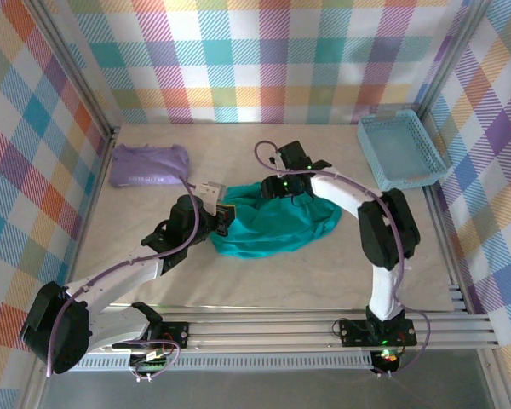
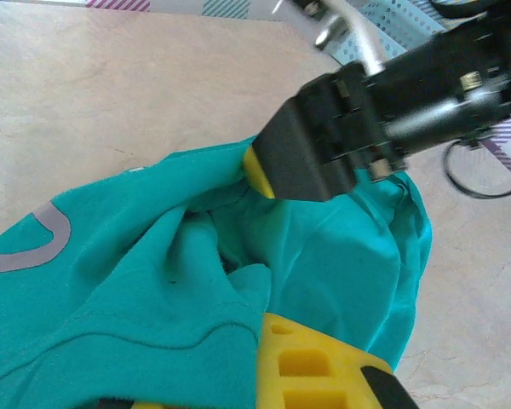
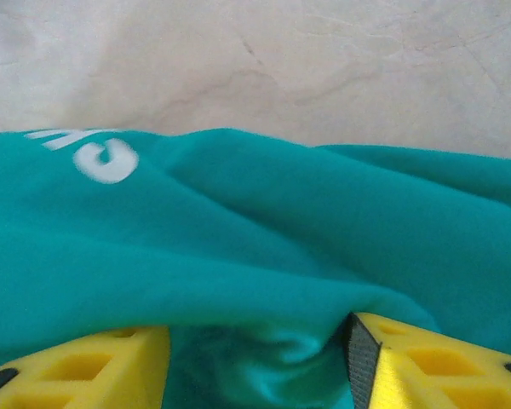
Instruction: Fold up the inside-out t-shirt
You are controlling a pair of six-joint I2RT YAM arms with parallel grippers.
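Teal t-shirt (image 1: pixel 277 232) crumpled, no fold made: left gripper (image 1: pixel 225 218) clenched on its edge, right gripper (image 3: pixel 255 354) parted astride a bunch.

From above and behind the arm bases, the top camera looks down over the whole desk (image 1: pixel 324 273), while both wrist cameras, low and close, face the teal t-shirt (image 1: pixel 272 234) at its centre, the left one also catching the right claw (image 2: pixel 257 170).
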